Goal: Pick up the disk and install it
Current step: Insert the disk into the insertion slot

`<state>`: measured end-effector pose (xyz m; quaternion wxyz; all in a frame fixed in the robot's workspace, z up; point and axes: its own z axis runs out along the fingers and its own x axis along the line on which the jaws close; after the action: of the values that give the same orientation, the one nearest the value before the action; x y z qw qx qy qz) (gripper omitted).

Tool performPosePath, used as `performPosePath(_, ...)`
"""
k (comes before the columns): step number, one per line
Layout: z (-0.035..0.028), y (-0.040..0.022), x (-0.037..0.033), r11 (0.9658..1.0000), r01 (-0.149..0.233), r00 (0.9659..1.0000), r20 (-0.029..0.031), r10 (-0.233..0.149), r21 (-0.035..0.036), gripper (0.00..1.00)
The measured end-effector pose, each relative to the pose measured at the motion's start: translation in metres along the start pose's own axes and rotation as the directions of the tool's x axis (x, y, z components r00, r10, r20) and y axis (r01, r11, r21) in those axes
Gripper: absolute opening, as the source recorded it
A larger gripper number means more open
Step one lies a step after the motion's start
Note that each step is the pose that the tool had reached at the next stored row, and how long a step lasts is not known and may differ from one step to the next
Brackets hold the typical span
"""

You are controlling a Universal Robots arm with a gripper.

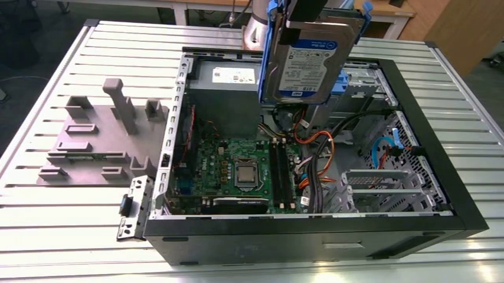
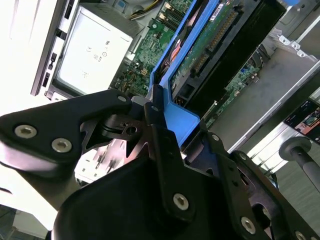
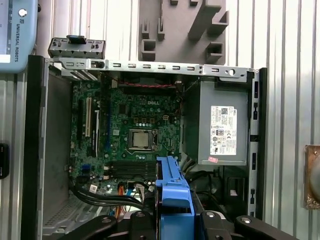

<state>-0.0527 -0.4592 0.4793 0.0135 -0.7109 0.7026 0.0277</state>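
Across a slatted metal table (image 1: 47, 236), taking up most of its surface, lies an open black computer case (image 1: 315, 236) on its side, its inside facing up. On the exterior view's clock face, a grey moulded fixture (image 1: 102, 141) with upright posts lies on the table at nine o'clock of the case, just beside its wall. Inside the case, a grey power-supply box (image 1: 224, 97) with a white sticker sits toward eleven o'clock, and the green motherboard (image 1: 228, 159) lies at six o'clock of that box. A silver cage (image 1: 378, 180) stands at about four o'clock within the case, and orange, black and blue cables (image 1: 311, 138) run between it and the motherboard. The disk (image 1: 311, 65) is raised above the twelve-o'clock end of the case, standing on edge and slightly tilted. Its white-and-blue label faces the exterior camera, and its lower edge is over the space at three o'clock of the power-supply box. Its blue rail frame (image 1: 272, 23) runs up both long sides and over the top. The gripper (image 2: 175, 117) reaches in from twelve o'clock, and its black fingers (image 2: 107, 102) are drawn in narrow on the top bar of that frame, one on each side, holding the disk. In the second wrist view the disk's green circuit-board face shows beyond them. A square silver processor (image 1: 245, 175) sits near the middle of the motherboard.
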Motion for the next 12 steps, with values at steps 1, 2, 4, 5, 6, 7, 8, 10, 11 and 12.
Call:
performPosePath(1,0.0,0.0,0.0001,1.0,0.0,1.0,-0.0001,0.0,0.0,0.37)
performPosePath(2,0.0,0.0,0.0005,1.0,0.0,1.0,-0.0002,0.0,0.0,0.37)
performPosePath(4,0.0,0.0,0.0008,1.0,0.0,1.0,-0.0003,0.0,0.0,0.37)
performPosePath(5,0.0,0.0,0.0008,1.0,0.0,1.0,-0.0003,0.0,-0.0001,0.37)
performPosePath(6,0.0,0.0,0.0009,1.0,0.0,1.0,-0.0004,0.0,0.0,0.37)
performPosePath(7,0.0,0.0,0.0009,1.0,0.0,1.0,-0.0003,0.0,0.0,0.37)
performPosePath(8,0.0,0.0,0.0009,1.0,0.0,1.0,-0.0003,0.0,0.0,0.37)
performPosePath(10,0.0,0.0,0.0013,1.0,0.0,1.0,-0.0003,0.0,0.0,0.37)
performPosePath(11,-0.0001,0.0,0.0015,1.0,0.0,1.0,-0.0003,0.0,0.0,0.37)
performPosePath(12,-0.0002,0.0,0.0018,1.0,0.0,1.0,-0.0004,0.0,-0.0001,0.37)
